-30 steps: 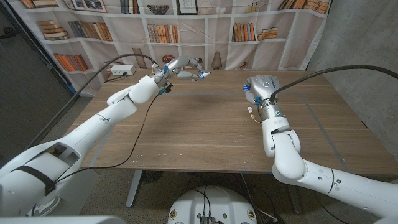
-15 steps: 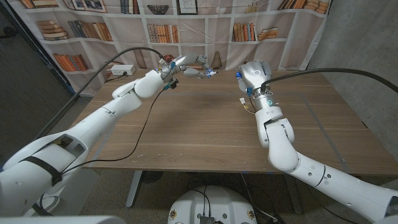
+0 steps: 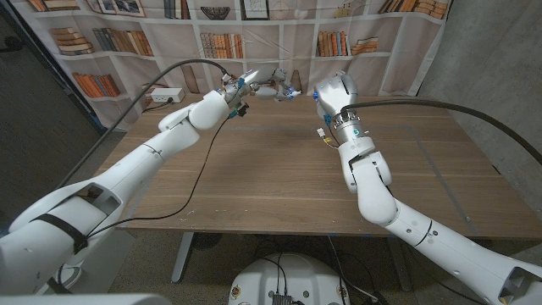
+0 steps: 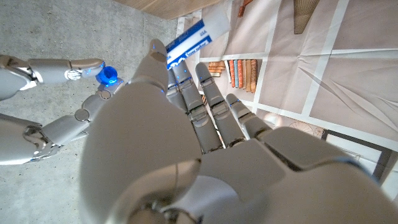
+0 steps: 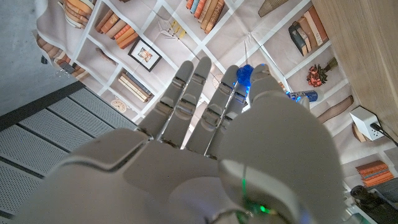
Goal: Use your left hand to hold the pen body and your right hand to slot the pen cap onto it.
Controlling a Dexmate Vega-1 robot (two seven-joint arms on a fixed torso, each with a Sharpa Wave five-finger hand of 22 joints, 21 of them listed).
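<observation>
Over the brown wooden table (image 3: 279,169), the left robot hand (image 3: 258,89) holds up the white-and-blue pen body (image 4: 186,43), while the right robot hand (image 3: 329,91) pinches the small translucent blue pen cap (image 5: 244,73) just beside it. The step looks like final alignment; next the cap's opening must meet the pen's tip squarely before pushing on.

Open air between left hand (image 3: 264,90) and right hand (image 3: 332,91) — bare table (image 3: 271,178) below
</observation>
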